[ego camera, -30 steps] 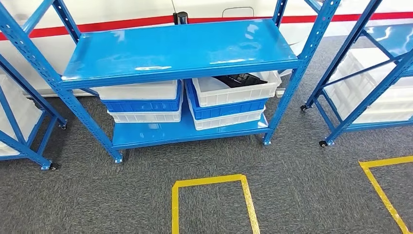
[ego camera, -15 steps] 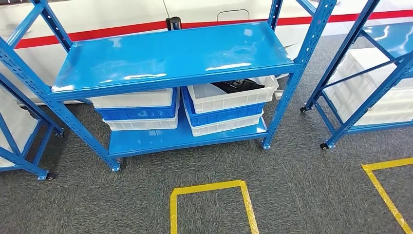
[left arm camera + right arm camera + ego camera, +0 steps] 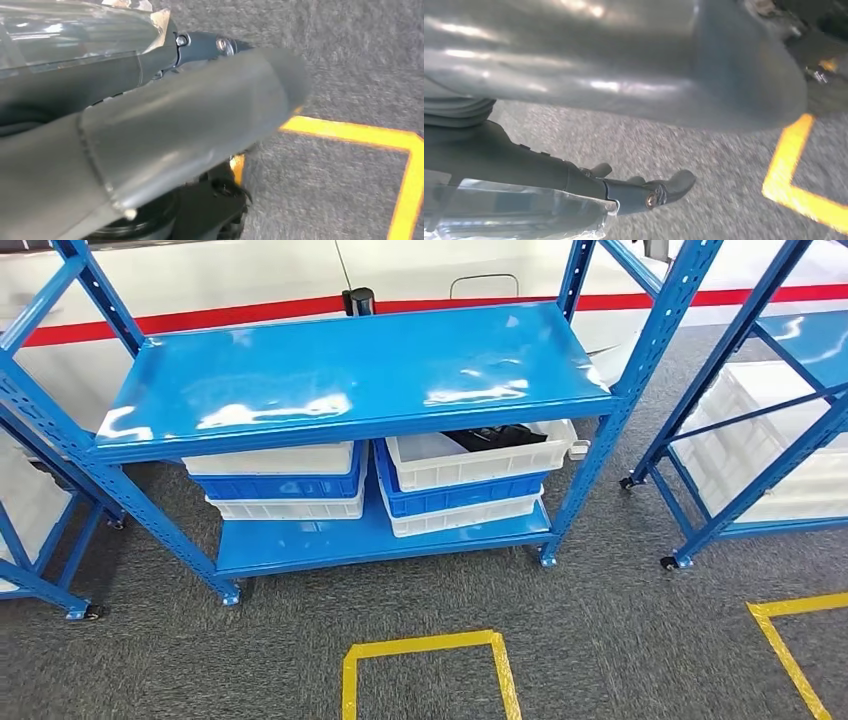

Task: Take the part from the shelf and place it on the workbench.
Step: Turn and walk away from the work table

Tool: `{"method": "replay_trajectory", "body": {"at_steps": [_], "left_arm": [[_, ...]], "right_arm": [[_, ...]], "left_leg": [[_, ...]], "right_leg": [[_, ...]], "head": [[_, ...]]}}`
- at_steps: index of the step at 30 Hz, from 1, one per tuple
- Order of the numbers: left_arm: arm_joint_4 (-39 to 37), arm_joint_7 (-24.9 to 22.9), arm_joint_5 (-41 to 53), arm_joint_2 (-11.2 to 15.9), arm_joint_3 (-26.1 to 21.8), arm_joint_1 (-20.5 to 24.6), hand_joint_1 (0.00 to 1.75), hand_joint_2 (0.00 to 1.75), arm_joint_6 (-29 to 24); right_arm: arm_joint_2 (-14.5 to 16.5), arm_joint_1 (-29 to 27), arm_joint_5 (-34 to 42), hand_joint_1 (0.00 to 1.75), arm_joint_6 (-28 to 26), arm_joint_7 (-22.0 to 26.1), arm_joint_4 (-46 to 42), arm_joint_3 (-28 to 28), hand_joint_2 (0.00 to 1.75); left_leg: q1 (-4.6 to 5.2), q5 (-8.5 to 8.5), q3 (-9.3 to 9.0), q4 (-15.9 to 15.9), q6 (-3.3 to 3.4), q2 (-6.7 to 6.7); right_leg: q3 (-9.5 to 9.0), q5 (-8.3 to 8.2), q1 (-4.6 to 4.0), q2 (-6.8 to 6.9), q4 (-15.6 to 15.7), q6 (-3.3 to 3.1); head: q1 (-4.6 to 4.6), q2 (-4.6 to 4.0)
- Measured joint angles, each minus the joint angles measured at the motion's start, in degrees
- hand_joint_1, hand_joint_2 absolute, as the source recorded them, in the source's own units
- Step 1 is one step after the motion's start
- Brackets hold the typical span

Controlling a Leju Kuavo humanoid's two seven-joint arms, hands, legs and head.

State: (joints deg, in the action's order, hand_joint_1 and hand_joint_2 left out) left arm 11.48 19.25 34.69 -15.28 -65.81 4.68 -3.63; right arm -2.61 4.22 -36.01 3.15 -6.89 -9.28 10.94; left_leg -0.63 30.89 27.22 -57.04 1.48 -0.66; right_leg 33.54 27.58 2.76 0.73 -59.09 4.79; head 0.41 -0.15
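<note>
Part (image 3: 495,436), dark, centre frame, in top white crate (image 3: 480,460) under blue shelf (image 3: 350,375); unreached. Left robot hand (image 3: 200,125), right robot hand (image 3: 634,75): finger state indeterminable.

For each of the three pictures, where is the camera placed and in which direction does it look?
Head view: high on the robot, looking forward and down at the blue shelf, its stacked crates and a yellow floor marking; none of the robot's body appears.
Left wrist view: behind the hanging left hand, looking down at grey carpet.
Right wrist view: behind the right hand, also facing the floor.
Both wrist views share grey carpet and yellow tape lines.
</note>
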Motion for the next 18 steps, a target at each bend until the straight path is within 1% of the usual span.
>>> {"method": "replay_trajectory", "body": {"at_steps": [1,2,3,4,5,7,8,9,10,11,12,13,14,15,16,17,18], "left_arm": [[0.0,0.0,0.0,0.0,0.0,0.0,0.0,0.0,0.0],[0.0,0.0,0.0,0.0,0.0,0.1,0.0,0.0,0.0],[0.0,0.0,0.0,0.1,0.0,0.1,0.0,0.0,0.0],[0.0,0.0,0.1,0.1,0.1,0.1,0.0,0.0,0.0],[0.0,0.0,0.1,0.1,0.1,0.2,0.0,0.0,0.0],[0.0,0.0,0.1,0.1,0.1,0.2,0.0,0.0,0.0],[0.0,0.0,0.1,0.1,0.1,0.2,0.0,0.0,0.0],[0.0,0.0,0.1,0.1,0.2,0.1,0.0,0.0,0.0],[0.0,0.0,0.1,0.1,0.2,0.1,0.0,0.0,0.0],[0.0,0.0,0.1,0.1,0.2,0.1,0.0,0.0,0.0],[0.0,0.0,0.1,0.1,0.2,0.1,0.0,0.0,0.0],[0.0,0.0,0.1,0.3,0.2,0.1,0.0,0.0,0.0],[0.0,0.0,0.2,0.4,0.2,0.1,0.0,0.0,0.0],[0.0,0.0,0.2,0.5,0.2,0.1,0.0,0.0,0.0],[0.0,0.0,0.2,0.5,0.2,0.1,0.0,0.0,0.0],[0.0,0.0,0.2,0.4,0.2,0.1,0.0,0.0,0.0],[0.0,0.0,0.2,0.4,0.2,0.0,0.0,0.0,0.0]], "right_arm": [[0.0,0.0,0.0,0.0,0.0,0.0,0.0,0.0,0.0],[0.0,-0.1,0.0,0.0,0.0,0.0,0.0,0.0,0.0],[-0.1,-0.1,0.0,0.0,0.0,0.0,0.0,0.0,0.0],[-0.1,-0.1,0.0,0.0,-0.1,0.0,0.0,0.0,0.0],[-0.1,0.0,0.0,0.0,-0.1,0.0,0.0,0.0,0.0],[-0.2,0.1,0.0,0.0,-0.1,0.0,0.0,-0.1,0.0],[-0.2,0.0,0.0,0.0,-0.1,0.0,0.0,-0.1,0.0],[-0.2,0.0,0.0,0.0,-0.1,0.0,0.0,-0.1,0.0],[-0.2,-0.1,0.0,0.0,-0.1,0.0,0.0,-0.1,0.0],[-0.2,-0.1,0.0,0.0,-0.1,0.0,0.0,-0.1,0.0],[-0.1,-0.1,0.0,0.0,-0.1,0.1,0.0,-0.1,0.0],[0.0,0.0,0.0,0.0,-0.1,0.1,0.0,-0.1,0.0],[0.2,0.1,0.0,0.0,-0.1,0.1,0.0,-0.1,0.0],[0.3,0.2,0.0,0.0,-0.1,0.1,-0.1,-0.2,0.0],[0.3,0.2,0.0,0.0,-0.1,0.1,-0.1,-0.2,0.0],[0.3,0.2,0.0,0.0,-0.2,0.1,-0.1,-0.3,0.0],[0.3,0.2,0.0,0.0,-0.2,0.1,-0.2,-0.3,0.0]], "left_leg": [[-0.05,0.32,-0.15,-0.2,-0.28,0.08],[-0.2,0.47,-0.18,-0.4,-0.52,0.19],[-0.4,0.5,-0.01,-1.4,-0.68,0.28],[-0.53,0.77,0.95,-3.2,-0.88,0.37],[-0.63,1.45,2.64,-6.1,-1.13,0.43],[-0.64,4.26,7.92,-13.7,-1.64,0.47],[-0.63,5.44,10.32,-16.4,-1.74,0.48],[-0.6,5.74,12.03,-17.4,-1.65,0.48],[-0.53,4.67,12.64,-16.4,-1.32,0.48],[-0.35,2.37,12.3,-13.6,-0.72,0.48],[0.02,-0.75,11.45,-9.8,0.19,0.51],[0.5,-3.08,10.67,-6.8,1.14,0.37],[1.08,-4.43,10.01,-4.5,2.02,0.2],[1.56,-4.84,9.59,-3.2,2.64,0.04],[1.88,-4.33,9.19,-2.7,2.92,-0.18],[1.95,-4.36,8.27,-1.8,3.17,-0.29],[1.86,-4.65,7.22,-1.2,3.27,-0.29]], "right_leg": [[-0.35,0.36,-0.16,-0.04,-0.1,-1.2],[-0.8,0.24,-0.16,-0.17,-0.1,-1.89],[-1.16,0.4,-0.12,-0.24,0.0,-2.41],[-1.71,0.61,-0.16,-0.31,0.0,-2.82],[-2.05,0.87,-0.19,-0.34,0.1,-3.2],[-2.65,1.57,-0.39,-0.39,0.1,-3.77],[-3.04,1.99,-0.53,-0.45,0.1,-3.91],[-3.56,2.46,-0.69,-0.53,0.1,-3.97],[-4.17,2.94,-0.87,-0.63,0.1,-3.99],[-4.77,3.42,-1.07,-0.7,0.2,-4.0],[-5.29,3.91,-1.15,-0.77,0.3,-4.01],[-5.78,4.38,-1.34,-0.88,0.5,-3.88],[-6.16,4.84,-1.3,-1.0,0.7,-3.67],[-6.9,4.99,-1.31,-1.14,0.9,-3.35],[-7.55,4.78,-1.44,-1.25,0.9,-2.79],[-8.15,4.62,-1.47,-1.26,0.9,-2.32],[-8.61,4.53,-1.63,-1.2,0.6,-1.9]], "head": [[-0.12,0.0],[-0.3,0.0],[-0.34,0.0],[-0.38,0.0],[-0.42,0.0],[-0.5,0.0],[-0.49,0.0],[-0.49,0.0],[-0.51,0.0],[-0.5,0.0],[-0.5,0.0],[-0.31,0.0],[-0.21,0.0],[-0.19,0.0],[-0.26,0.0],[-0.52,0.0],[-0.64,0.0]]}}
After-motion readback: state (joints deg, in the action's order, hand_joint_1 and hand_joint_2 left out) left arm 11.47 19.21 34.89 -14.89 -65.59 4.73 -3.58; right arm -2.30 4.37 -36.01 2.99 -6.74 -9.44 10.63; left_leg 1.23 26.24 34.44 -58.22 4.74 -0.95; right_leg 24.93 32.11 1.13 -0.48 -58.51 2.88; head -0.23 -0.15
